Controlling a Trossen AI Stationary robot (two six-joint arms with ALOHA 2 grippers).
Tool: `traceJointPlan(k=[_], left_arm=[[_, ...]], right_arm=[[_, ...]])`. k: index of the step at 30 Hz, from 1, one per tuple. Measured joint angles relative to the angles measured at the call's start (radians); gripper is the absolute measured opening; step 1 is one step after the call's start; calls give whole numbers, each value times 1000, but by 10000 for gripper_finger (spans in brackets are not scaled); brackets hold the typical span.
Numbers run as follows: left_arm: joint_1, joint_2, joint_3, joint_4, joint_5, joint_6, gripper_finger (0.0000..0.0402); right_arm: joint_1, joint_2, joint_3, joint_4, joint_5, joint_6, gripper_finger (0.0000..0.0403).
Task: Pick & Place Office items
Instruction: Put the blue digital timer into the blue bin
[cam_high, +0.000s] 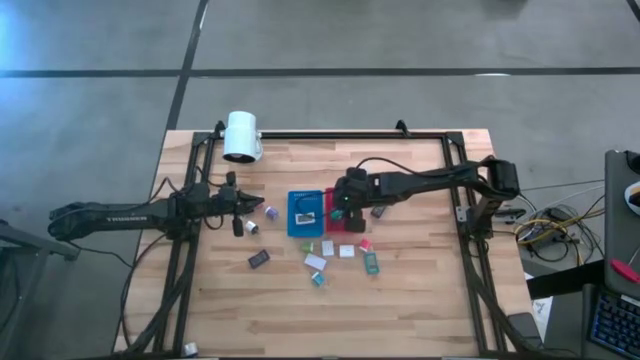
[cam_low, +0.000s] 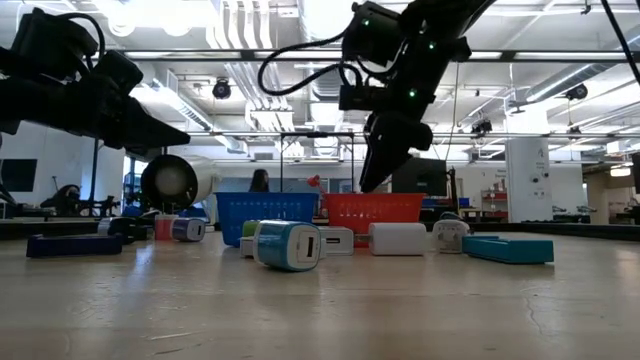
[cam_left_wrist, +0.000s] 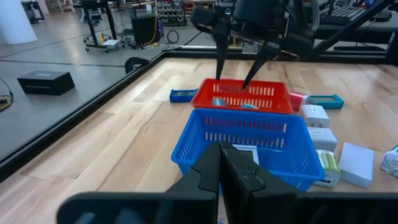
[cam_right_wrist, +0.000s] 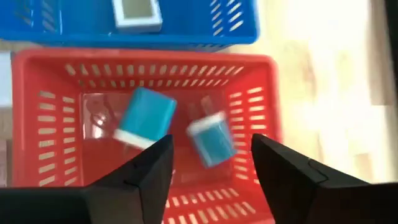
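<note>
Teal blocks (cam_right_wrist: 146, 118) lie in the red tray (cam_right_wrist: 37, 81) beneath the right pincer (cam_right_wrist: 211, 163), fingers apart.

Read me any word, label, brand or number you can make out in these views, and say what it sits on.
"TROSSEN": white lettering along the left arm in the high view, small and only just legible.
White item in the blue tray: it has a grey panel, no text readable.
Teal blocks in the red tray: no print visible.
Items on the table: any markings are too small to read.
</note>
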Motion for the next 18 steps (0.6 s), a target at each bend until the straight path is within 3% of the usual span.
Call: traceJointPlan(k=[5, 7, 11, 18], left_arm=[[0, 0, 0, 0, 0, 0, 13], [0, 0, 0, 0, 0, 0, 13], [0, 1, 0, 0, 0, 0, 14], [0, 1, 0, 0, 0, -12, 13]], right_arm=[[0, -89, -25, 37, 35, 42, 223], [4, -170, -77, 192, -37, 47, 221], [10, -384, -246, 600, -300, 30, 206], [9, -781, -512, 852, -302, 48, 153]])
